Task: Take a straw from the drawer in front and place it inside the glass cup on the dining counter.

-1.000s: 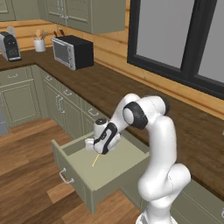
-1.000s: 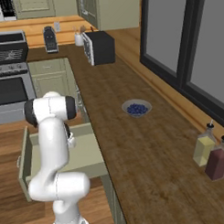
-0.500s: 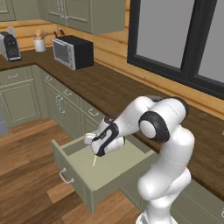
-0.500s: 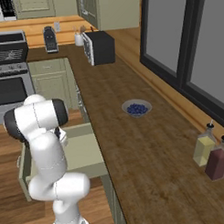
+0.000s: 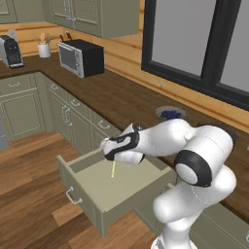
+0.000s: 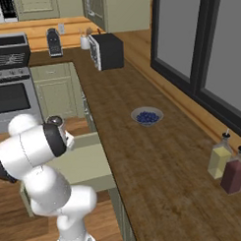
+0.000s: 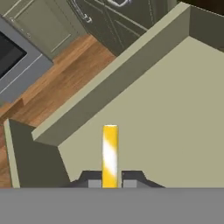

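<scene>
The pick-up step is in hand: the gripper [image 5: 115, 156] hangs over the open drawer [image 5: 116, 192], its jaws closed on the straw [image 7: 110, 155] — which points down from them, its lower end over the drawer floor. Next the straw must come clear of the drawer walls and be carried to the cup on the dining worktop — kept upright so it can drop in.
</scene>
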Motion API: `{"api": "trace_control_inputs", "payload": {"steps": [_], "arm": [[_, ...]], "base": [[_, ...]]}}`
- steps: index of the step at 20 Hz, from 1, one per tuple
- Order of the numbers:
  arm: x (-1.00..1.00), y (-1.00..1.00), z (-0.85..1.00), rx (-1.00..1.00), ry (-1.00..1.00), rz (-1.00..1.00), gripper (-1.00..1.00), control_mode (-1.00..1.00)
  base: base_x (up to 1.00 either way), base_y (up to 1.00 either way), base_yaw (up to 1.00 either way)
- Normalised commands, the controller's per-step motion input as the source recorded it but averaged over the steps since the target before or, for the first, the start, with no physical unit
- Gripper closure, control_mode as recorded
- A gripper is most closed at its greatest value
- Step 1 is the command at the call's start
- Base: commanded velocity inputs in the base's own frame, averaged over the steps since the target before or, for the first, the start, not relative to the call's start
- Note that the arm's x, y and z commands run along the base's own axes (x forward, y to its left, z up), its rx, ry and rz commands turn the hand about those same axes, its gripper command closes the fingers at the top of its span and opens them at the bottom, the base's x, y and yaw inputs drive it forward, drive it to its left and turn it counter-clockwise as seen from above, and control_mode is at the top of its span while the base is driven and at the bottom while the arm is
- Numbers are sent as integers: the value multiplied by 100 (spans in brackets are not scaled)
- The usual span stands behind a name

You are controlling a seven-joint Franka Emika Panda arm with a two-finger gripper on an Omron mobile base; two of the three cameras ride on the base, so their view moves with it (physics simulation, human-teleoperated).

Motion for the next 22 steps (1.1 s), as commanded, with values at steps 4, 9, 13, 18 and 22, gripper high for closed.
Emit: {"api": "trace_control_inputs", "payload": {"steps": [4,9,13,18,22], "arm": [[9,5,100,0,-4,0,100,-100],[8,5,100,-4,-1,0,100,-100],[2,4,100,-9,0,0,100,-100],[-2,0,100,-14,2,0,100,-100],[-29,-11,100,-14,17,0,100,-100]], "base": [[0,0,0],[0,0,0],[0,0,0],[0,0,0],[0,0,0]]}}
